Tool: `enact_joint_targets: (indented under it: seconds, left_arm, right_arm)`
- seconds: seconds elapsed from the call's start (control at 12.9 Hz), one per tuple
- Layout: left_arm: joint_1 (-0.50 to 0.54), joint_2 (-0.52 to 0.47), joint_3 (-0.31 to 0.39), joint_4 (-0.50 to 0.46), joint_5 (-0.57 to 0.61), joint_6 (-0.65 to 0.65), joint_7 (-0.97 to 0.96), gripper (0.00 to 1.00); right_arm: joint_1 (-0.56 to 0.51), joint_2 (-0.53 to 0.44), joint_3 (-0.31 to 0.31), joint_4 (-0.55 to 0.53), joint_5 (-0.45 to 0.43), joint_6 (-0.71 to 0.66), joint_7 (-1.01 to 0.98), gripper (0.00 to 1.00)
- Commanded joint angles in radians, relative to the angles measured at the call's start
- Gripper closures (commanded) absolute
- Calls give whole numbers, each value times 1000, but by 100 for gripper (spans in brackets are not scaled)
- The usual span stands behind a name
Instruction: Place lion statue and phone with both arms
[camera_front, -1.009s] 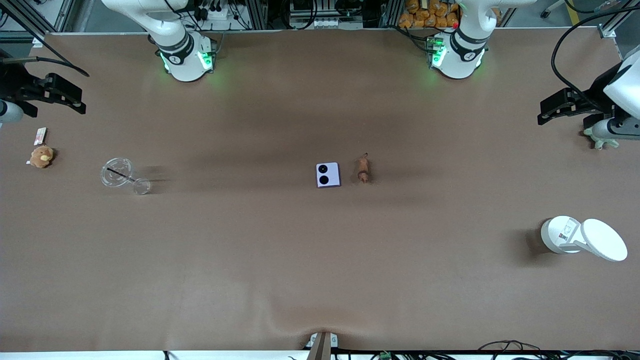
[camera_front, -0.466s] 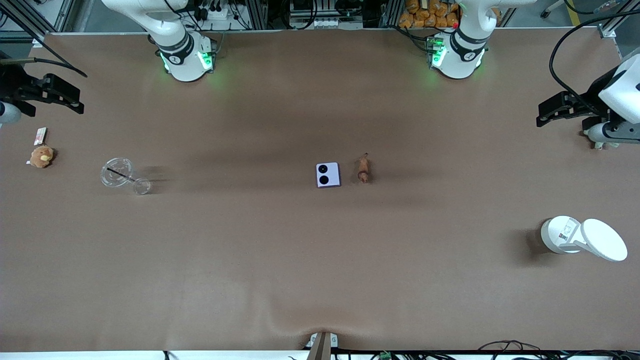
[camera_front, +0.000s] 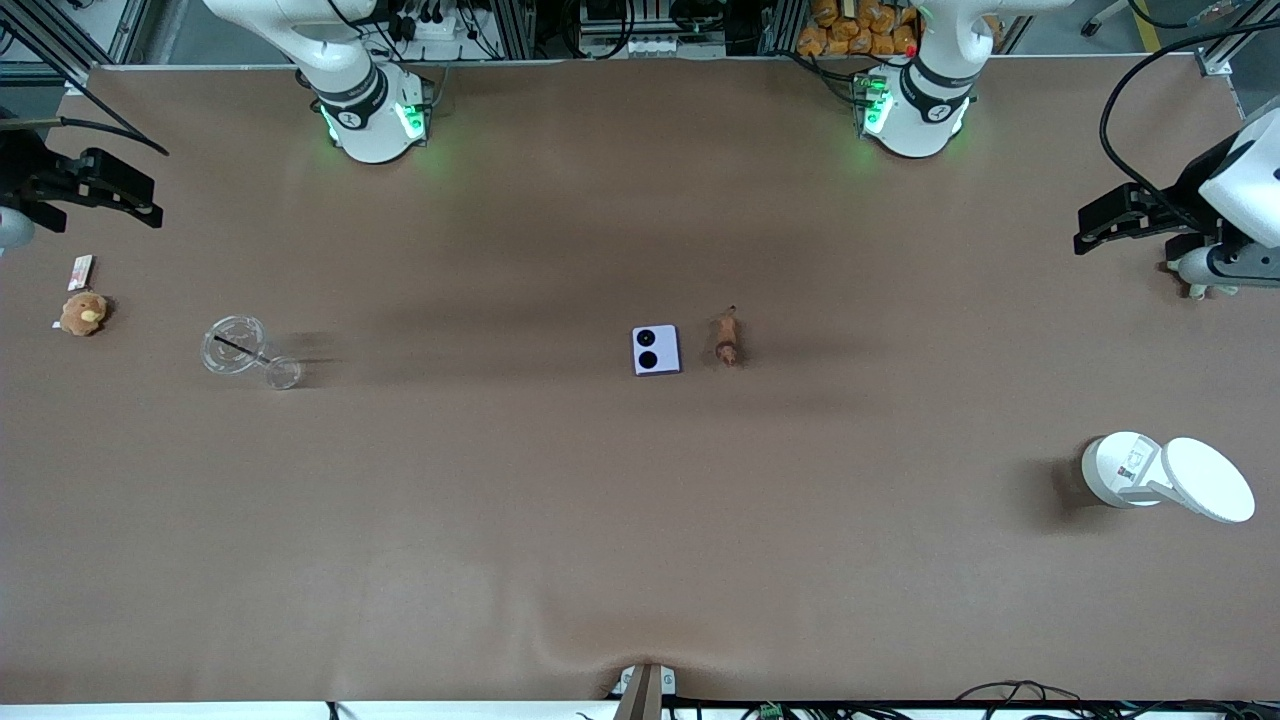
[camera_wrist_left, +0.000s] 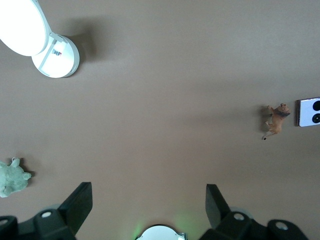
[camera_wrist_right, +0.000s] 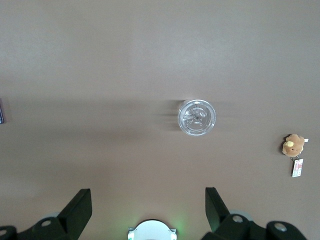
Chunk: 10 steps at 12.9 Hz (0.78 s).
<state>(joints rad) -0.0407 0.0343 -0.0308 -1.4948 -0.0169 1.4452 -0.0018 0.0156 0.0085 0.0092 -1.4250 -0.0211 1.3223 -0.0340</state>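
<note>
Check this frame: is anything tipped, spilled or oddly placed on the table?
No: the clear glass toward the right arm's end stands upright, with nothing spilled. The phone lies flat beside the lion statue mid-table. Both claws, left and right, hang open over the table ends.

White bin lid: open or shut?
Open. The bin lid is swung off to the side on its hinge; the left wrist view shows the same.

Lavender phone (camera_front: 656, 350) beside brown lion statue (camera_front: 726, 338)
</note>
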Motion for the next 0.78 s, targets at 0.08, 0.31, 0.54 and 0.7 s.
enact_joint_targets:
  seconds: [0.08,0.31,0.54,0.7]
  left_arm:
    - [-8,16,-1,10,0,1,-27,0]
    - [-16,24,-4,8,0,1,-41,0]
    - [-8,35,-3,10,-32,3,-43,0]
    - [-5,36,-3,8,-31,11,-43,0]
  right_arm:
    - [-22,8,12,21,-6,-15,-3,0]
    - [-16,10,14,23,0,-14,-3,0]
    - [-17,10,14,21,0,-15,-1,0]
    - [-17,10,14,21,1,-15,-1,0]
